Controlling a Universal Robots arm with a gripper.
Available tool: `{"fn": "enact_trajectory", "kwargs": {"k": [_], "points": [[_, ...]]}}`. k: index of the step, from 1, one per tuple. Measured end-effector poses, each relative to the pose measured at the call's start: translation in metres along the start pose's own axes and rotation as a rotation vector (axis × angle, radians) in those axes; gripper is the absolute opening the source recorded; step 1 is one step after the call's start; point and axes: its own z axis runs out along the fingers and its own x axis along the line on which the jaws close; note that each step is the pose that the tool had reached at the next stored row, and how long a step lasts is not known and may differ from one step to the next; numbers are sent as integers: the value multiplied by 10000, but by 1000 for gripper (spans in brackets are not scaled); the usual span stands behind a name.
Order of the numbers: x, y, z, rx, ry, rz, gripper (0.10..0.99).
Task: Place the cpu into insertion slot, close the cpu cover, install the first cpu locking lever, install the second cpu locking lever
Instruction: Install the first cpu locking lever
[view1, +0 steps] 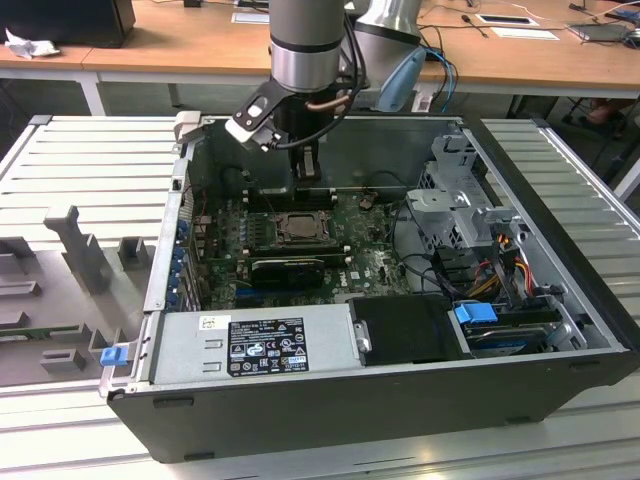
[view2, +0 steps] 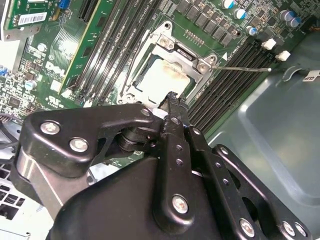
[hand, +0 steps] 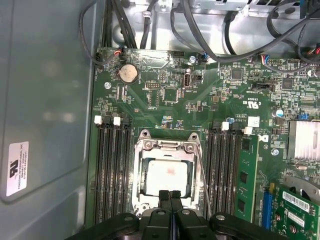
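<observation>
Mid-frame in the exterior view, the claw (view1: 308, 182), pinched closed and empty, hangs with the cpu (view1: 298, 228) just below its tips.

In the first wrist view we see the gripper (hand: 170, 195) covering one edge of the cpu cover (hand: 167, 146) and a strip of the cpu (hand: 167, 176). The picture's edge cuts off the gripper's own body. In the second wrist view its black linkage hides a corner of that cover and much of the motherboard (view2: 65, 55). In the exterior view the arm (view1: 310, 40) is cropped at the top, and the insertion slot (view1: 300, 226) is too small for us to tell how its levers lie.
</observation>
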Motion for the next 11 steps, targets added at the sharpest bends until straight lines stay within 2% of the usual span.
{"fn": "enact_trajectory", "kwargs": {"k": [11], "points": [[1,2,-84,3,0,0,106]]}}
